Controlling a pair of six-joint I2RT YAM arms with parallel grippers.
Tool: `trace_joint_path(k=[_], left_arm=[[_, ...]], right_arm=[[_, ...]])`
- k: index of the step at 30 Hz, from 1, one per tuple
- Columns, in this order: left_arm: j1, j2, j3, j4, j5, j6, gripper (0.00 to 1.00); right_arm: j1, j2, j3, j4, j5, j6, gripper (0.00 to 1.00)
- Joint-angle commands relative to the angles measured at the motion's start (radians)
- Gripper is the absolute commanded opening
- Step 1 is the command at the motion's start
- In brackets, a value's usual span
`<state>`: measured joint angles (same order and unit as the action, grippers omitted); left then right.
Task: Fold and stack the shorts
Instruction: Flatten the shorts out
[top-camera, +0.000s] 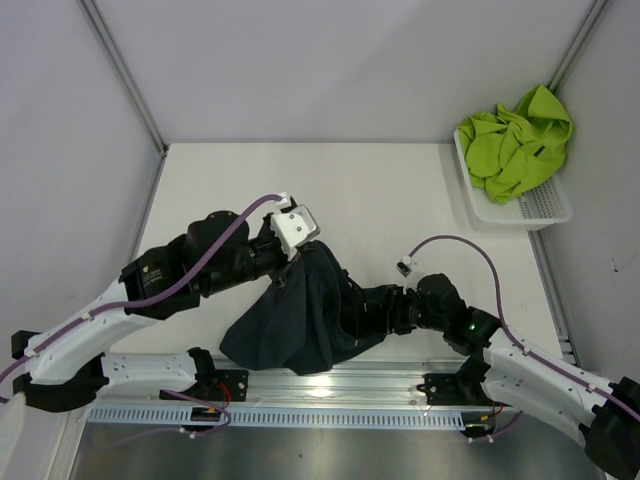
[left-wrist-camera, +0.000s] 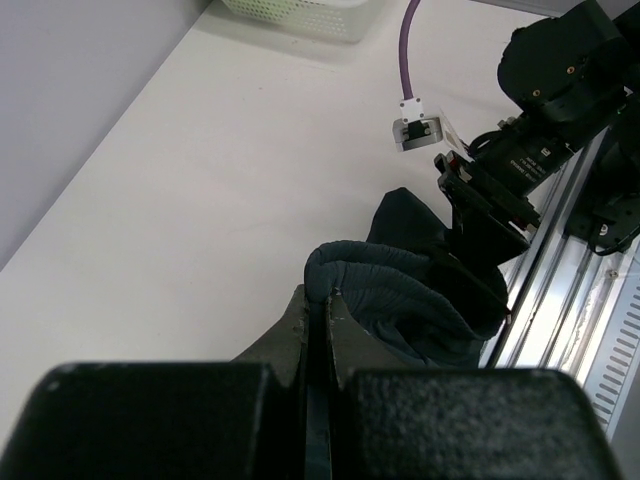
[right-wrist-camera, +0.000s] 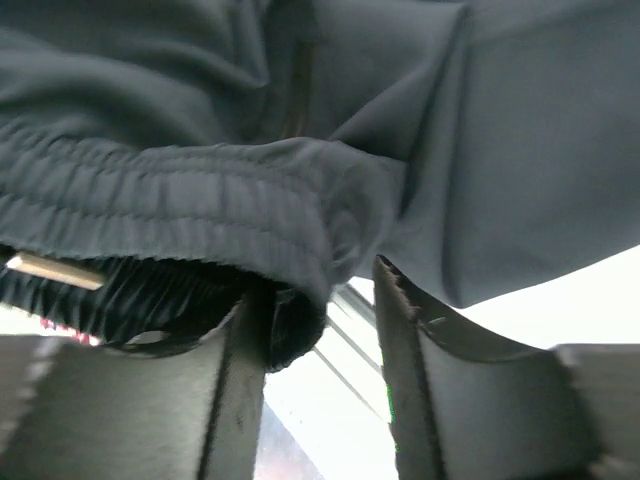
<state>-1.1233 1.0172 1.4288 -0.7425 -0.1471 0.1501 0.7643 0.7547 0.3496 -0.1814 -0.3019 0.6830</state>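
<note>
- High above the surface's middle, left fingers are pinched together on the navy shorts' waistband.
- Right fingers stand apart; the waistband's hem drapes over one, unclamped.
- The waistband seems to run from about 10 to 4 o'clock between the arms.
- Green shorts lie in the basket at 2 o'clock.

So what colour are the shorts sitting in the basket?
Lime green shorts, best seen in the top external view.

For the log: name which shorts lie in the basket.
The lime green shorts, bunched in the white basket; the dark navy shorts are outside it.
</note>
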Motion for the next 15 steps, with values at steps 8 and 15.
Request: trace_joint_path(k=[8,15], left_arm=[[0.02,-0.068,0.027,0.034,-0.014,0.014,0.0],[0.059,-0.124,-0.001,0.034,-0.036,0.008,0.0]], right_arm=[[0.01,0.058,0.074,-0.016,0.188,0.004,0.12],[-0.014,0.175,0.296,-0.285,0.388,-0.086,0.0]])
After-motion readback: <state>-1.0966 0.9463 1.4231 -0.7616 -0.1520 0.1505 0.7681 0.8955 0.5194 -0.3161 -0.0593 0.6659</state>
